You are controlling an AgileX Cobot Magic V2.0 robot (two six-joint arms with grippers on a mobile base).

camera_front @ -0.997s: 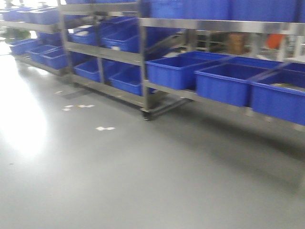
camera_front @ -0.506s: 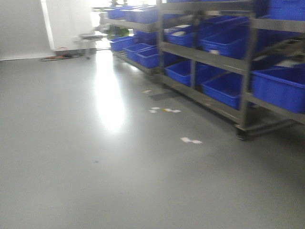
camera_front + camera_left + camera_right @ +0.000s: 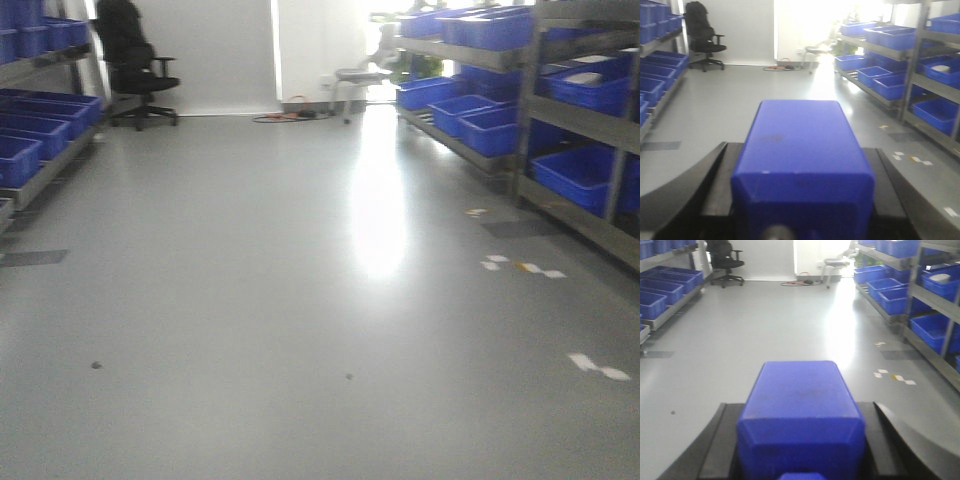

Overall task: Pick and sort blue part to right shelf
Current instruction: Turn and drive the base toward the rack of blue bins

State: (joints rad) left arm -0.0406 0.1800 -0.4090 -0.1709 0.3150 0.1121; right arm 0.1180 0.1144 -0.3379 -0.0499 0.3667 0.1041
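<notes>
In the right wrist view my right gripper (image 3: pixel 800 425) is shut on the blue part (image 3: pixel 800 390), a blue block with sloped shoulders and a squarish blue cap at the frame's bottom edge. Black fingers (image 3: pixel 715 440) press both its sides. In the left wrist view my left gripper (image 3: pixel 802 175) is shut on another blue block (image 3: pixel 800 135) with a small round cap. The right shelf (image 3: pixel 525 100), a steel rack with blue bins, runs along the right side of the aisle and also shows as the rack (image 3: pixel 912 290) in the right wrist view. Neither gripper appears in the front view.
A second rack with blue bins (image 3: pixel 30 150) lines the left side. A black office chair (image 3: pixel 135 60) stands at the far end, with cables (image 3: pixel 290 115) on the floor and a bright doorway behind. White tape marks (image 3: pixel 520 265) lie near the right rack on the grey floor (image 3: pixel 300 300).
The front view has swung left: the rack that filled the frame has slid to the right edge, and the aisle, chair and left rack have come into sight.
</notes>
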